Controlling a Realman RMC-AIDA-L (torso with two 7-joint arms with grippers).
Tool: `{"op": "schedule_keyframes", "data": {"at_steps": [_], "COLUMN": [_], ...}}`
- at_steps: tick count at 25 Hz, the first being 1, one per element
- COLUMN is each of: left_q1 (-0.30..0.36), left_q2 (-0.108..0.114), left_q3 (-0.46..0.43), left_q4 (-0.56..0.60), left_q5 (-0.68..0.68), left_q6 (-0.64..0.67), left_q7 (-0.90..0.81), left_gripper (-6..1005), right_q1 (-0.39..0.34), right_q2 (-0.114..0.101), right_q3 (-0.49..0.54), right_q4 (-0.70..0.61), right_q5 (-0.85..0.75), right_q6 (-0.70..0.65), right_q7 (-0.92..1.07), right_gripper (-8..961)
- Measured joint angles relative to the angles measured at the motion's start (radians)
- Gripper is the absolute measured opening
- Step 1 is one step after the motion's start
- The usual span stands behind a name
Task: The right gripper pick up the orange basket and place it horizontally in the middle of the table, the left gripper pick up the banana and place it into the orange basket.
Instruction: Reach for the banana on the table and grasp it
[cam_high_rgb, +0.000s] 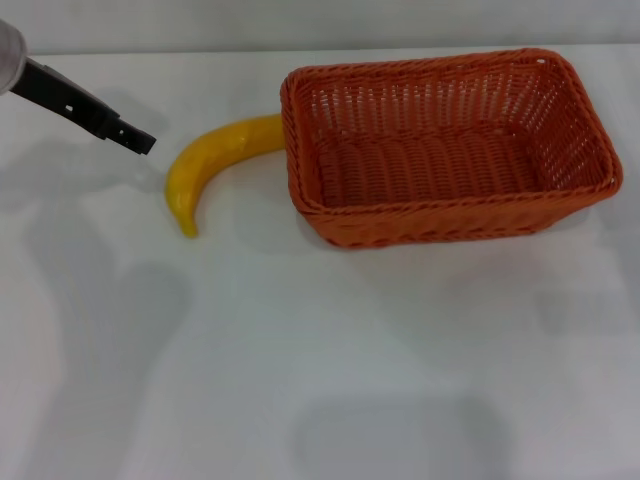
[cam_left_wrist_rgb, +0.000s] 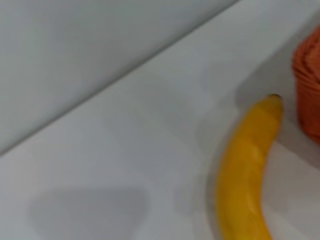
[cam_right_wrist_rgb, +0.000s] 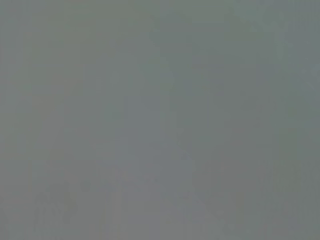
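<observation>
Presently we note the orange basket (cam_high_rgb: 450, 145) lying lengthwise on the glossy white table (cam_high_rgb: 300, 370), the banana (cam_high_rgb: 215, 160) beside its left end.
We find the left gripper (cam_high_rgb: 135, 138) left of the banana, empty; jaws open. Grey wall behind.

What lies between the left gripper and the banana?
Nothing: in the head view only bare table separates the left gripper from the banana.
</observation>
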Motion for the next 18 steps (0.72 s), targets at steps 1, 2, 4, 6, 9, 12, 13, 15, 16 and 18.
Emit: {"op": "schedule_keyframes", "data": {"at_steps": [1, 2, 4, 6, 9, 12, 13, 15, 16, 18], "left_q1": [0.002, 0.004, 0.008, 0.013, 0.031, 0.048, 0.053, 0.062, 0.065, 0.071], "left_q2": [-0.006, -0.011, -0.021, -0.025, -0.027, -0.027, -0.027, -0.027, -0.03, -0.037], "left_q3": [0.0, -0.001, -0.001, -0.001, -0.002, -0.002, -0.002, -0.002, -0.002, -0.002], "left_q4": [0.001, 0.003, 0.012, 0.024, 0.044, 0.066, 0.074, 0.085, 0.088, 0.093], "left_q5": [-0.006, -0.012, -0.029, -0.05, -0.111, -0.162, -0.173, -0.182, -0.184, -0.185], "left_q6": [-0.018, -0.033, -0.062, -0.078, -0.093, -0.106, -0.109, -0.112, -0.116, -0.127], "left_q7": [0.004, 0.01, 0.023, 0.038, 0.067, 0.088, 0.092, 0.095, 0.096, 0.097], "left_gripper": [880, 880, 880, 880, 880, 880, 880, 880, 880, 880], "right_q1": [0.0, 0.0, 0.0, 0.0, 0.0, -0.001, -0.001, -0.002, -0.002, -0.003], "right_q2": [0.0, 0.001, 0.001, 0.001, 0.001, 0.001, 0.001, 0.001, 0.001, 0.001], "right_q3": [-0.005, -0.009, -0.013, -0.013, -0.018, -0.024, -0.024, -0.024, -0.024, -0.024], "right_q4": [0.001, 0.002, 0.006, 0.008, 0.008, 0.008, 0.008, 0.008, 0.008, 0.008], "right_q5": [0.0, 0.0, 0.0, 0.0, -0.001, -0.002, -0.002, -0.002, -0.002, -0.002], "right_q6": [0.0, -0.001, -0.003, -0.004, -0.005, -0.007, -0.008, -0.008, -0.008, -0.008], "right_q7": [0.0, 0.0, 0.0, 0.0, 0.0, 0.0, 0.0, 0.0, 0.0, 0.0], "right_gripper": [876, 876, 876, 876, 876, 876, 876, 876, 876, 877]}}
